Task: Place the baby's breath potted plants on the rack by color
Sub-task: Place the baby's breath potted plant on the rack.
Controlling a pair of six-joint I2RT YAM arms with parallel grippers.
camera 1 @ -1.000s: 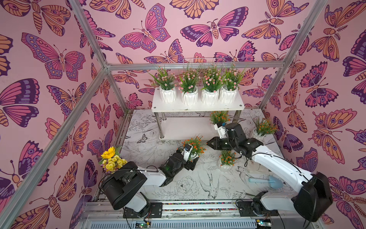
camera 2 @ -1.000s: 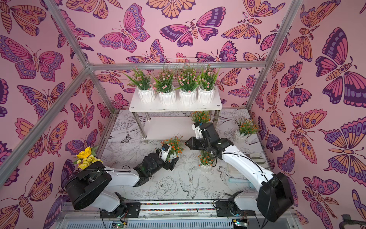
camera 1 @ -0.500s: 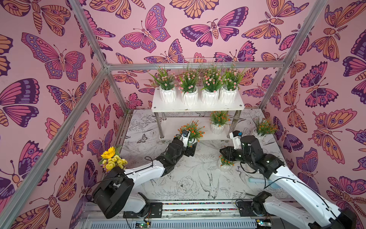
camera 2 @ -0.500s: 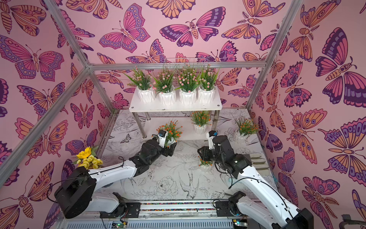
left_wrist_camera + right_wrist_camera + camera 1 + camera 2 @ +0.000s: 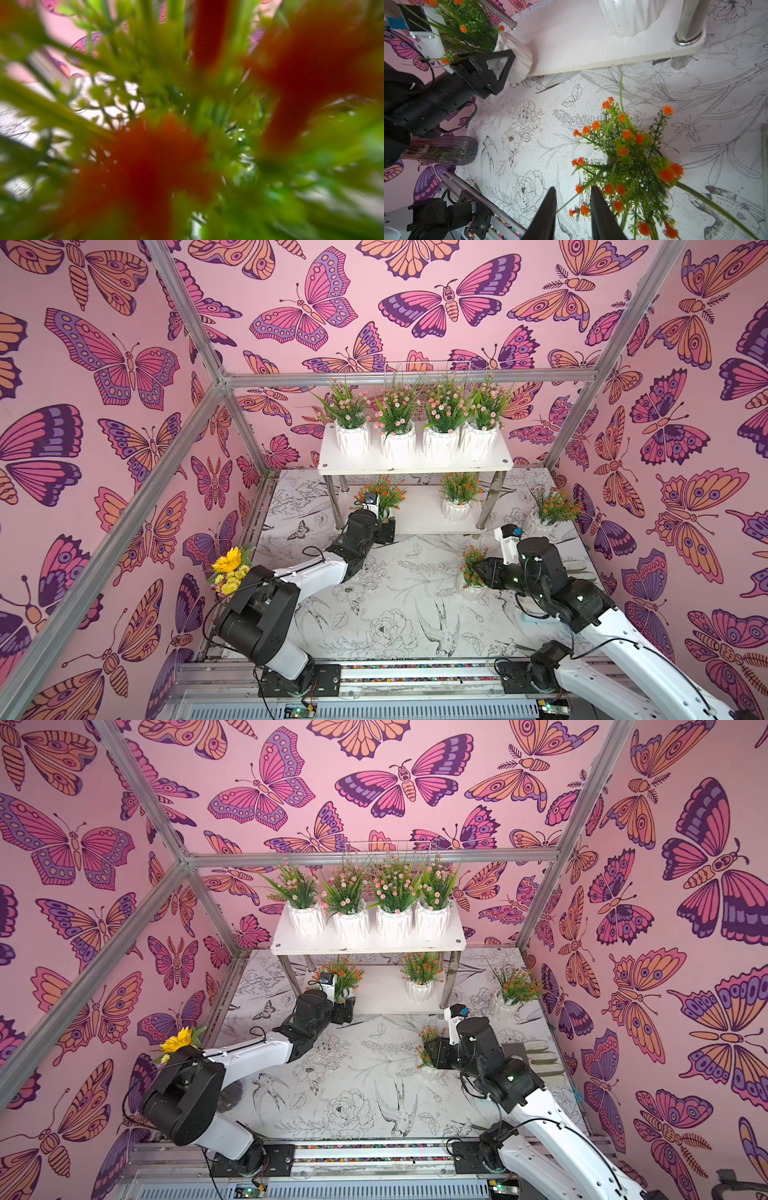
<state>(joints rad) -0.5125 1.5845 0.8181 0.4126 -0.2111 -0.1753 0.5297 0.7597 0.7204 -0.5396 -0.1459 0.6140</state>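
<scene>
- Out front of the rack (image 5: 415,466), a loose orange plant (image 5: 631,166) stood just beside the right end effector (image 5: 572,189), whose fingers (image 5: 548,207) were slightly apart and empty.
- Left end effector (image 5: 384,524) was busy, clamped on another orange plant (image 5: 384,495) at the rack's lower shelf (image 5: 581,41).

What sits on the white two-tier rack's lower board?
Orange-flowered plant in white ribbed pot, right of centre; left gripper holds a second plant at the left edge. Top board covers the rear.

No legible txt anywhere, folks. White pots (image 5: 398,444), rack (image 5: 415,466): no labels or brand marks. Walls (image 5: 124,364): butterfly print only. Tabletop (image 5: 399,593): line-art birds & flowers, no lettering. Blue tag (image 5: 516,531) on right wrist cam: too small to read.
</scene>
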